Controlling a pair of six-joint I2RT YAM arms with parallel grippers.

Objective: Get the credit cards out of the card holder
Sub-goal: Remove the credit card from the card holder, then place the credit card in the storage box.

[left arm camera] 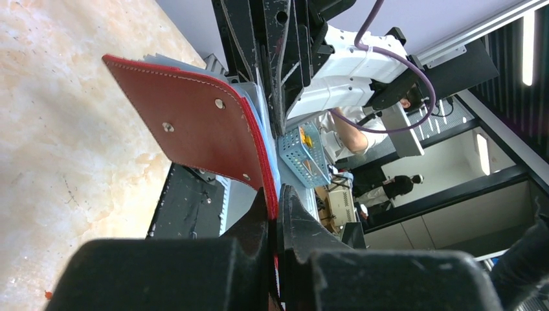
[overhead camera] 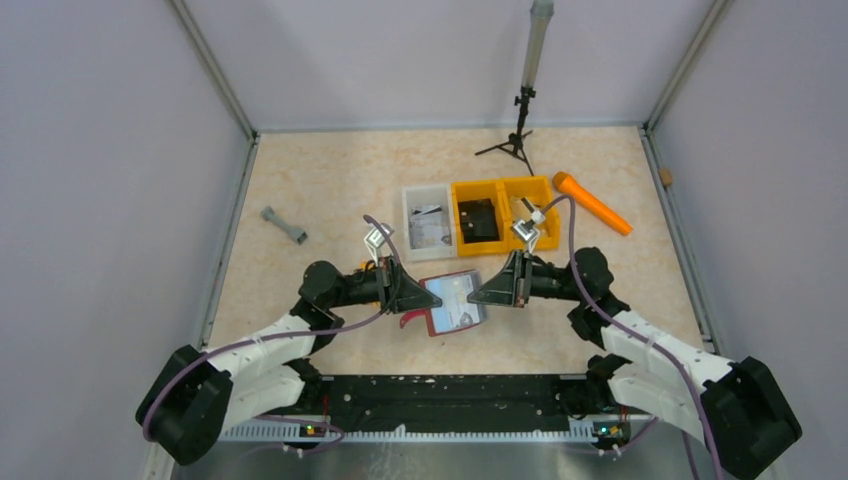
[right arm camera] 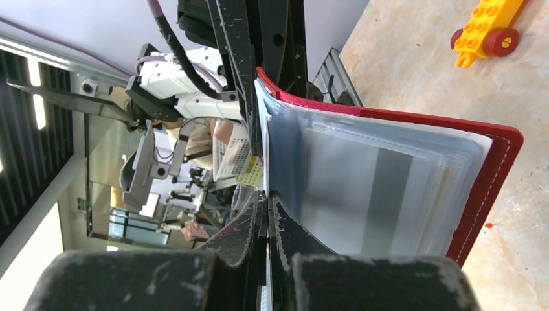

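Left gripper [left arm camera: 277,194] is clamped on the cover edge of the small maroon leather folding card holder [left arm camera: 194,123]. Right gripper [right arm camera: 267,197] is pinched shut on a thin pale sheet [right arm camera: 280,155] at its open side (card or sleeve, can't tell). The holder hangs between them over the beige marbled tabletop [overhead camera: 300,180]. I'd hold firm with the left and pull straight along the pocket. Only the right wrist view shows the grey striped credit cards [right arm camera: 369,194] in clear sleeves; overhead it's a printed card showing through a clear sleeve.
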